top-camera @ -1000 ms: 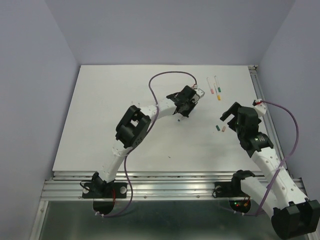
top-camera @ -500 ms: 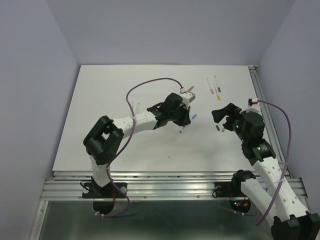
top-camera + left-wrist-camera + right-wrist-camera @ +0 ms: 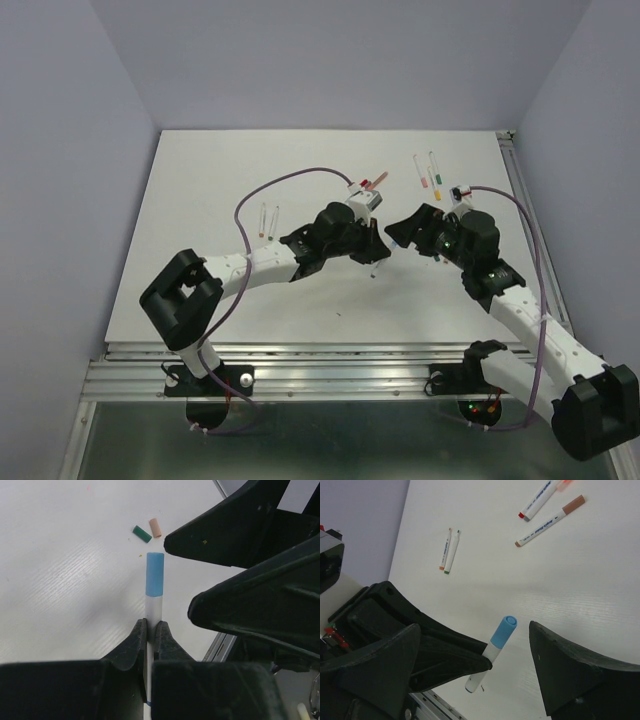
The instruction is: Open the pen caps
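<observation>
blue cap (image 3: 154,574): on the tip of its pen, raised off the table, pointing toward the right arm.
blue-capped pen (image 3: 153,611): white barrel, cap end free, rear end running back between the holding fingers.
left gripper (image 3: 150,625): clamped on the barrel just behind the cap, presenting it.
right gripper (image 3: 474,626): fingers spread wide to either side of the cap, touching nothing.
step in hand: by my read, the approach for the pull; pen is held, cap not yet grasped.
next move calls for: right fingers centred on the cap alone, clear of the barrel, then closed and drawn straight along the pen's axis while the left holds firm. The cap is short, so the margin is slim.
green cap (image 3: 142,534), tan cap (image 3: 156,527): loose on the table (image 3: 200,200) beyond the pen, lying close together; suggests two pens done.
left wrist most clearly: the clamp itself and the loose caps.
right wrist most clearly: the jaw spread, plus four pens lying flat: orange- and green-ended pair (image 3: 448,550), red-ended pen (image 3: 537,500), brown-capped pen (image 3: 551,520).
top view only: both arms meeting mid-table; cap faintly visible between the grippers.
</observation>
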Controlling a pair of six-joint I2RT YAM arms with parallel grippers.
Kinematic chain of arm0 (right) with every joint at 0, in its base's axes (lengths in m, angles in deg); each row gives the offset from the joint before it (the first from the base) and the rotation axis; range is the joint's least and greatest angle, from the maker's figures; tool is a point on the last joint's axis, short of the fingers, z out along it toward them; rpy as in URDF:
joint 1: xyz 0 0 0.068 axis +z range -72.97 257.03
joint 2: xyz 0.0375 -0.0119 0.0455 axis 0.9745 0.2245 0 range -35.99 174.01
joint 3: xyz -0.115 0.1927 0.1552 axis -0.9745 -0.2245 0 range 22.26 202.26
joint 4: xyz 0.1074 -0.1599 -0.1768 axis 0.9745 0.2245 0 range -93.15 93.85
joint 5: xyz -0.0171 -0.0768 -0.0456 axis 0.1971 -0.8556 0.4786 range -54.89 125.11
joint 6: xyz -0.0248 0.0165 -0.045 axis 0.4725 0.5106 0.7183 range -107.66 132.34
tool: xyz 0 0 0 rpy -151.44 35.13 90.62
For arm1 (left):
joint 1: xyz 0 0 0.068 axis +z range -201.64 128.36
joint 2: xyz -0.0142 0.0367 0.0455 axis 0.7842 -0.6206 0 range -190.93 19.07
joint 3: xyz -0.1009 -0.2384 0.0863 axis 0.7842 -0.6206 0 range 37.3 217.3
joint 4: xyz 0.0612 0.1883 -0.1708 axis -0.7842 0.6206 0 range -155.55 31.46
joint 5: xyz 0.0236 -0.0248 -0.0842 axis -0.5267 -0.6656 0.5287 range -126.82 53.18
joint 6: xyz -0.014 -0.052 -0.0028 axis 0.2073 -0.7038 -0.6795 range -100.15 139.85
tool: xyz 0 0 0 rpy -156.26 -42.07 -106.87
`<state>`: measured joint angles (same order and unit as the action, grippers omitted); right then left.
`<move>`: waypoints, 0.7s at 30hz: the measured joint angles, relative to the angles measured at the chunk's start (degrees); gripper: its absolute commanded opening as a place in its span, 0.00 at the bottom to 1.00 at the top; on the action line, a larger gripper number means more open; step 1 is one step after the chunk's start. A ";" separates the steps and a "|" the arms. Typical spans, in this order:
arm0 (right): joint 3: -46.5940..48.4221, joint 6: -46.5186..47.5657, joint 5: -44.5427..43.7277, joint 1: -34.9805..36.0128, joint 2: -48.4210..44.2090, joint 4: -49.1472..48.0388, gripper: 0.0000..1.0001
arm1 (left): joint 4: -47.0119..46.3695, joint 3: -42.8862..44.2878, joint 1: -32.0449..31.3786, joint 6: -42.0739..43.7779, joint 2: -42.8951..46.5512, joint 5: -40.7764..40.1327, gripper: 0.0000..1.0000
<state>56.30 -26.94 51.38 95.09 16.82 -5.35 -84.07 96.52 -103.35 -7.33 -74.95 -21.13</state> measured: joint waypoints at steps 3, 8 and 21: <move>0.00 -0.42 -1.31 0.57 0.59 0.04 0.92 | -1.84 -0.33 -0.09 -1.27 0.00 -0.02 0.00; 0.00 -1.07 -3.17 0.79 0.90 0.15 0.77 | -4.02 -0.74 -0.11 -3.23 0.00 0.17 0.00; 0.02 -2.58 -5.14 1.40 2.82 0.46 0.44 | -8.17 -0.76 -0.48 -7.13 -1.64 3.04 0.00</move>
<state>56.32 -29.52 46.24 96.49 19.64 -4.89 -92.24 95.76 -103.83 -14.45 -76.59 -18.10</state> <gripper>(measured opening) 0.485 0.081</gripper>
